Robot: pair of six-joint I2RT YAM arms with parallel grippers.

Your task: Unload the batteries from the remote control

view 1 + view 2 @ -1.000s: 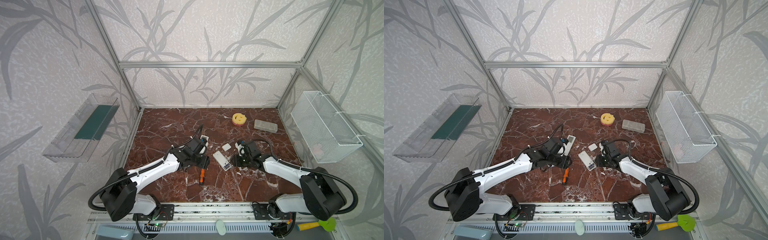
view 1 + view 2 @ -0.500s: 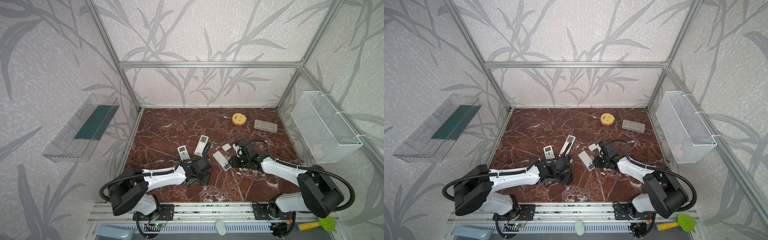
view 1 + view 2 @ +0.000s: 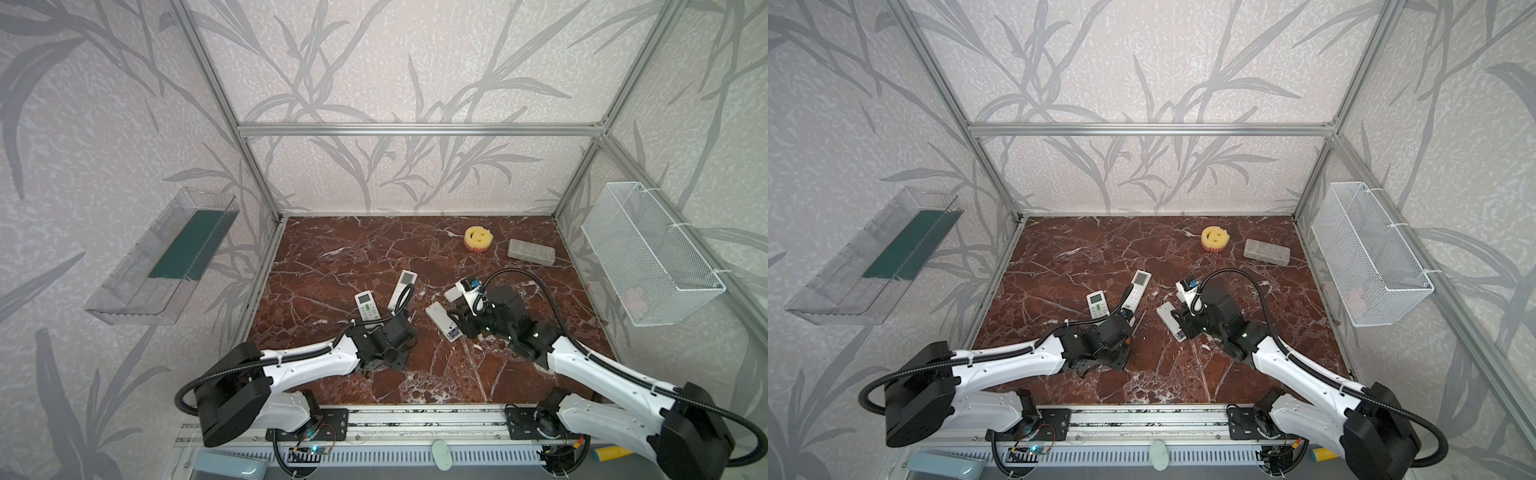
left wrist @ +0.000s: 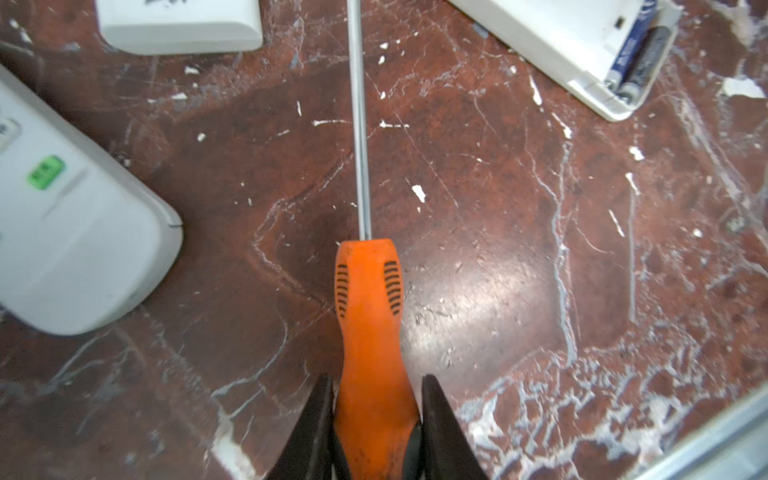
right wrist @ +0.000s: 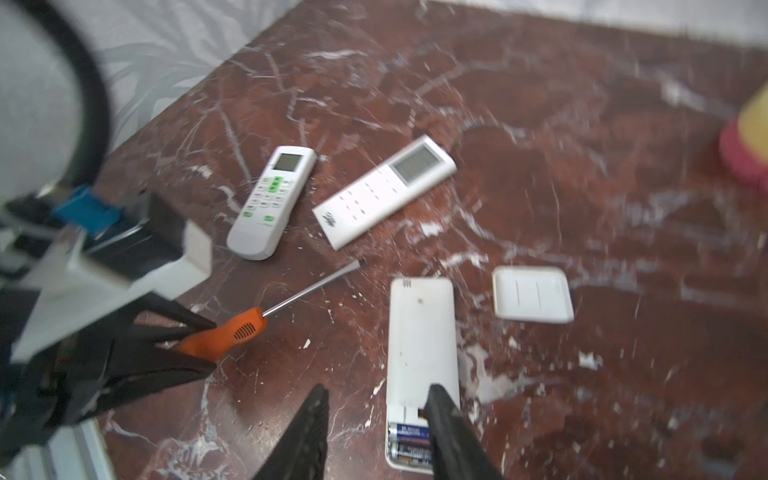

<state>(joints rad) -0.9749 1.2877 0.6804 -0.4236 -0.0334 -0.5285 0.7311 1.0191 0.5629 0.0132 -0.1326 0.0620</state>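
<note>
Batteries [image 5: 409,442] sit in the upturned remote [image 3: 438,316] near mid-frame in a top view; right gripper [image 5: 376,390] hovers part-open, empty; left gripper [image 4: 376,380] clamps the orange screwdriver [image 4: 368,299].

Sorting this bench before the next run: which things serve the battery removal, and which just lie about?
Job: open-backed remote, its two batteries, square white cover, orange-handled screwdriver in the left gripper, right gripper.
Lying about: green-buttoned remote, long white remote, smiley sponge, grey block, wire basket.
</note>
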